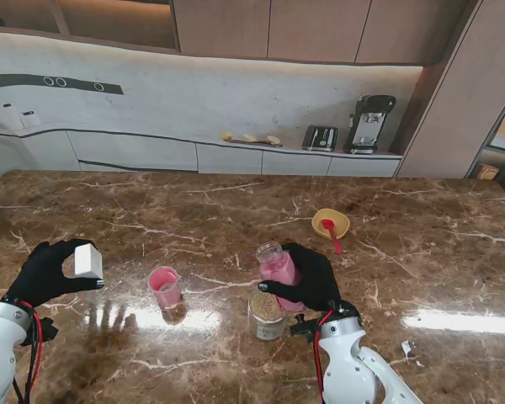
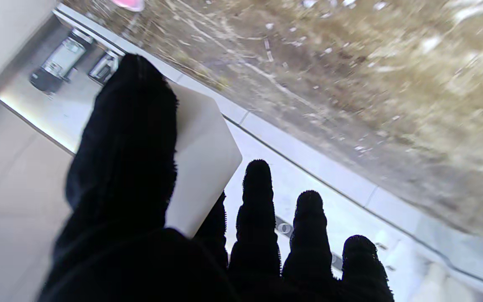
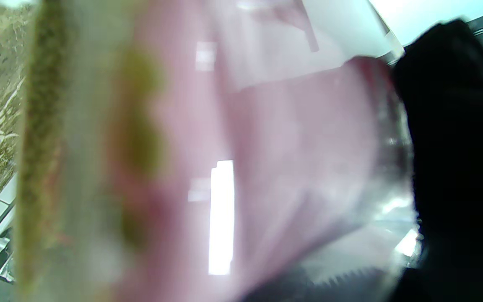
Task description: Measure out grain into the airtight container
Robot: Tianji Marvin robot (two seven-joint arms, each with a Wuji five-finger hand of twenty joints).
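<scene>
My right hand (image 1: pixel 313 278) gripped the pink-grain jar (image 1: pixel 277 268) over the brown-grain jar (image 1: pixel 267 315), my left hand (image 1: pixel 50 271) held the white block (image 1: pixel 88 260); measuring looked barely begun.

Your right hand (image 1: pixel 310 278) covers the near side of the pink-filled glass jar (image 1: pixel 277 266), so you cannot see its base, but it is held clear of the table. In the right wrist view the jar (image 3: pixel 275 159) fills the frame as a pink blur with a readable glass edge at the right, and a second container (image 3: pixel 44 151) is an olive smear cut off by the frame edge. Your left hand (image 2: pixel 141 201) hides part of the white block (image 2: pixel 201 167). Both forearms are cut off by the stand view's near edge.
</scene>
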